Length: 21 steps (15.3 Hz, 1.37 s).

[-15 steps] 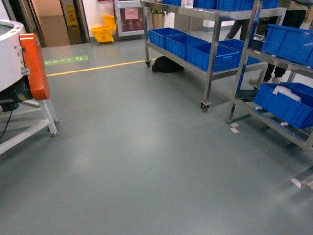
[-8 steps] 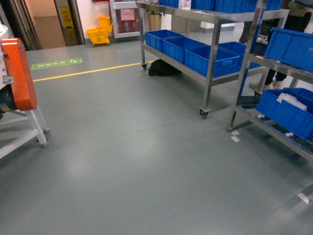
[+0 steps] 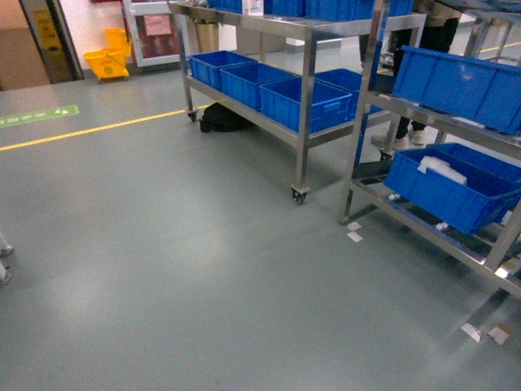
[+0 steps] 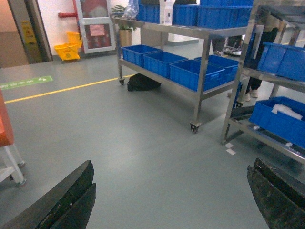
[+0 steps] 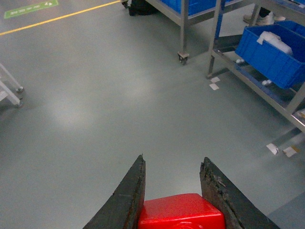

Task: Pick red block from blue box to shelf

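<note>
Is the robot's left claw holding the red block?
No, the left gripper is wide open with only floor between its fingers; the red block sits clamped in the right gripper.

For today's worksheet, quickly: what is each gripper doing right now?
Left gripper: open, holding nothing.
Right gripper: closed on the red block.

- Even, fairly bright indoor light from overhead; all three views are well exposed.
- The grey floor (image 3: 179, 269) carries soft, pale patches of reflected ceiling light, plainest in the right wrist view.
- Shadows are faint and diffuse, darkest under the shelf (image 3: 305, 98).
- The head view is slightly soft.
- The gripper fingers (image 4: 57, 205) at the wrist views' lower edges are close and a little blurred.
</note>
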Available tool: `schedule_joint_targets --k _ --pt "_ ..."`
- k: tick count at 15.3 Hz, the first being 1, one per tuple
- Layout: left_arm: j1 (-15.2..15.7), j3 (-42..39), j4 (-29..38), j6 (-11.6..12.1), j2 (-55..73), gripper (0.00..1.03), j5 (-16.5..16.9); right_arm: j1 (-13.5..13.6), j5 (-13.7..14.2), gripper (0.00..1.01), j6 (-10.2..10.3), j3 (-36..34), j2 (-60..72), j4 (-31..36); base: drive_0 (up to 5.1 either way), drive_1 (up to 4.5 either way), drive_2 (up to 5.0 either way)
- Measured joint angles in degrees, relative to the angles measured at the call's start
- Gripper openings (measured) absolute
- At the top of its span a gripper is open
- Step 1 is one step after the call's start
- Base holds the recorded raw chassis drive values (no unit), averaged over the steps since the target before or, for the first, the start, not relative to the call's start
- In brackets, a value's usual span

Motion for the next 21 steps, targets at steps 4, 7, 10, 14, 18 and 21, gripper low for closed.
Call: schedule_joint_targets --k 4,7,10,14,18,21 --pt "0.00 0.00 0.31 0.00 0.00 0.98 0.00 0.00 0.00 0.28 0.00 0.00 -0.07 0.15 -0.6 3.65 -4.8" --pt "0.00 -0.02 0.28 0.00 0.00 0.98 0.00 0.00 0.00 0.28 0.00 0.00 -0.07 0.09 -1.5 -1.45 -1.5" --pt "0.00 -0.02 0.28 0.00 0.00 0.98 0.00 0.00 0.00 0.28 0.00 0.00 -0.07 0.11 -1.5 -1.45 -1.5" --pt "0.00 -0.02 0.31 0.00 0.00 0.98 -0.02 0.00 0.00 0.28 0.00 0.00 -0.07 0.11 -1.5 -1.45 -1.5" --pt "0.00 0.00 0.28 0.00 0.00 0.98 0.00 0.00 0.00 0.28 -0.02 0.00 -0.07 0.11 -1.5 -1.45 -1.5" --pt "0.00 0.00 0.28 0.00 0.00 0.98 0.00 0.00 0.00 0.28 0.00 0.00 -0.07 0.09 -1.3 -1.31 -1.3"
